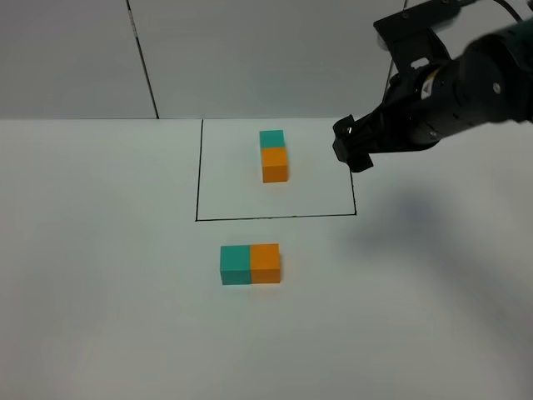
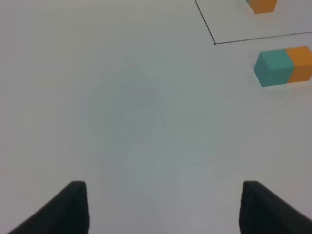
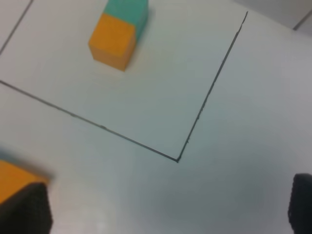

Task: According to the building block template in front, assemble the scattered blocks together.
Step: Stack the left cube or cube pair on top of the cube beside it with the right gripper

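Two left fingers [image 2: 63,209], wrist view only

No legible text anywhere, apparently

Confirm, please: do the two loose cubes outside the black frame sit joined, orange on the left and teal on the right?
Not quite: the exterior high view shows the teal cube on the left and the orange cube on the right; they do sit joined outside the black frame.
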You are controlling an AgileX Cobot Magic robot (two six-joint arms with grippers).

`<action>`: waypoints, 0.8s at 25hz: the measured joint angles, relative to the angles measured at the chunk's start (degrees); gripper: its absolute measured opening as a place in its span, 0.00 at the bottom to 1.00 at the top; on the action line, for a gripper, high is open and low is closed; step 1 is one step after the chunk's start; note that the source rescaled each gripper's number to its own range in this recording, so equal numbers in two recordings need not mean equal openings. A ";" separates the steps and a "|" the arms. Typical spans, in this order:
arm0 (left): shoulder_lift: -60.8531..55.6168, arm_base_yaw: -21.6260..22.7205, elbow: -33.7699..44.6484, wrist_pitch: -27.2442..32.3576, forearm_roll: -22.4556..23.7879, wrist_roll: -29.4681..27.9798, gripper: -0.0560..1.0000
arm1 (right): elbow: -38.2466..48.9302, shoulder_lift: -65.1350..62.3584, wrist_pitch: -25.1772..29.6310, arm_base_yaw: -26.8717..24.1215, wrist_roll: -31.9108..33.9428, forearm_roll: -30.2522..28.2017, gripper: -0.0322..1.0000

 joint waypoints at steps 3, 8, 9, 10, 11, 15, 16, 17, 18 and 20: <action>0.00 0.00 0.00 0.00 0.00 0.02 0.49 | 10.77 -4.64 -9.61 0.00 3.80 0.00 1.00; 0.00 0.00 0.00 0.00 0.00 0.02 0.49 | 23.87 -6.51 -21.61 0.00 8.83 0.28 0.99; 0.00 0.00 0.00 0.00 0.00 0.02 0.49 | 25.70 -6.51 -23.76 0.00 9.38 0.34 0.99; 0.00 0.00 0.00 0.00 0.00 0.02 0.49 | 27.14 -6.51 -25.27 0.00 9.76 0.34 0.99; 0.00 0.00 0.00 0.00 0.00 0.02 0.49 | 28.10 -6.51 -26.62 0.00 9.99 0.34 0.98; 0.00 0.00 0.00 0.00 0.00 0.02 0.49 | 28.79 -6.51 -28.75 0.00 10.16 0.34 0.98; 0.00 0.00 0.00 0.00 0.00 0.02 0.49 | 28.79 -6.51 -29.07 0.00 10.16 0.34 0.98; 0.00 0.00 0.00 0.00 0.00 0.02 0.49 | 28.79 -6.51 -29.25 0.00 10.16 0.34 0.98; 0.00 0.00 0.00 0.00 0.00 0.02 0.49 | 28.79 -6.51 -29.30 0.00 10.16 0.34 0.98; 0.00 0.00 0.00 0.00 0.00 0.02 0.49 | 28.79 -6.51 -29.35 0.00 10.09 0.34 0.98</action>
